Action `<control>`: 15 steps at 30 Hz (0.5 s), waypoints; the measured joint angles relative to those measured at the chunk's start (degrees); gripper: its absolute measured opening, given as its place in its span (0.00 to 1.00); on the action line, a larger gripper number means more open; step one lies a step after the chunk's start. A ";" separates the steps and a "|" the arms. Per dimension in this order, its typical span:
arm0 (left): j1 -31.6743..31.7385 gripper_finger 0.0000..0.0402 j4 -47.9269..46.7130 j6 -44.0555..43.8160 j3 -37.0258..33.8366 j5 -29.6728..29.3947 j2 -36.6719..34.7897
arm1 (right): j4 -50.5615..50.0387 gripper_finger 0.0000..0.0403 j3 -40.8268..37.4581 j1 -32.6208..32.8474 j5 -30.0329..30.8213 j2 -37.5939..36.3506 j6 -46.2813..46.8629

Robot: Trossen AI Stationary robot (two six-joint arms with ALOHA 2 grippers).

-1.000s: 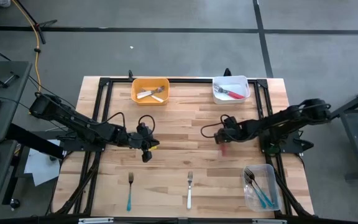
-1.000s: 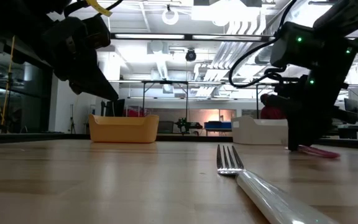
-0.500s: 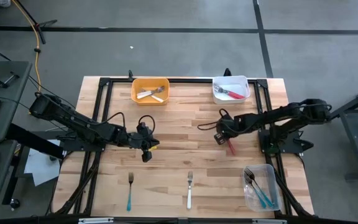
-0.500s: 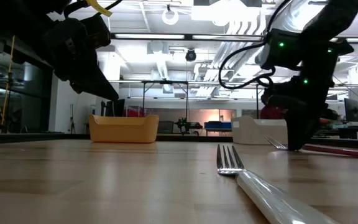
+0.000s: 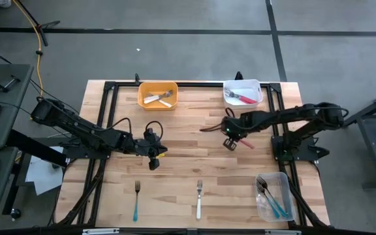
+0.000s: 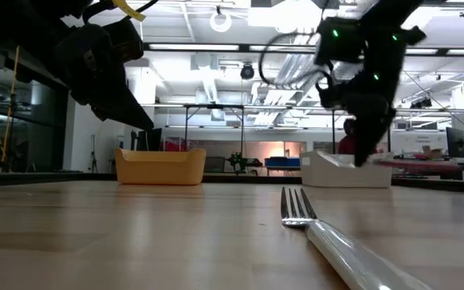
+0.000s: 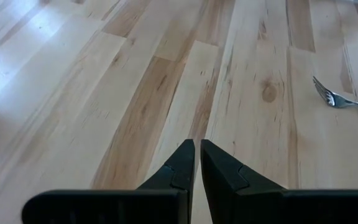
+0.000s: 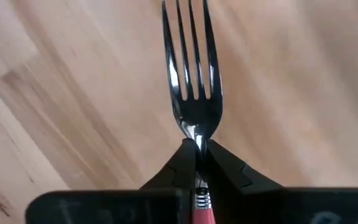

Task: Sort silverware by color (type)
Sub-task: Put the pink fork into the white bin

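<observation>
Silverware here is light, stiff and slick, so you should expect a fork to swivel if you pinch it off-centre; the neck where metal meets plastic is the sound place to hold.

Nearest you, two forks lie loose on the table's front edge: a teal-handled fork (image 5: 136, 200) and a white-handled fork (image 5: 199, 198). At the front right, the clear bin (image 5: 284, 207) holds teal forks, two or three; I can't count them surely.

Mid-table, your left gripper (image 5: 153, 155) hangs with fingers pressed together on nothing. Your right gripper (image 5: 230, 140) pinches the red-handled fork (image 8: 191, 93) at exactly that neck, lifted clear of the wood.

At the far edge, the orange bin (image 5: 143, 103) holds about two white forks, the white bin (image 5: 230, 101) about two red ones.
</observation>
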 joint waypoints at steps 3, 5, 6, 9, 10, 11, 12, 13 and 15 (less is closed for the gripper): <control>0.00 0.05 0.00 0.31 0.00 0.00 0.00 | -5.22 0.04 4.71 -1.90 4.41 -0.07 -5.47; 0.00 0.05 0.00 0.32 0.00 0.00 0.00 | -7.86 0.04 8.24 -4.53 7.72 -0.07 -9.90; 0.00 0.05 0.00 0.32 0.00 0.00 0.00 | -8.76 0.04 9.94 -6.23 8.80 -0.09 -12.40; 0.00 0.05 0.00 0.32 0.00 0.00 0.00 | -10.34 0.04 13.92 -12.35 10.62 -0.15 -20.58; 0.00 0.05 0.00 0.32 0.00 0.00 0.00 | -10.01 0.04 14.88 -14.51 10.89 -0.15 -23.93; 0.00 0.05 -0.01 0.31 0.00 0.01 0.00 | -9.63 0.04 15.57 -16.70 10.99 -0.17 -27.61; 0.00 0.05 0.00 0.31 0.00 0.00 0.00 | -9.08 0.04 15.91 -18.92 11.09 -0.18 -31.23; 0.00 0.05 0.00 0.30 0.00 0.00 0.00 | -8.06 0.04 15.98 -21.10 11.04 -0.18 -34.78; 0.00 0.05 0.00 0.42 0.00 0.02 0.00 | -5.53 0.04 15.93 -25.29 10.94 0.04 -40.94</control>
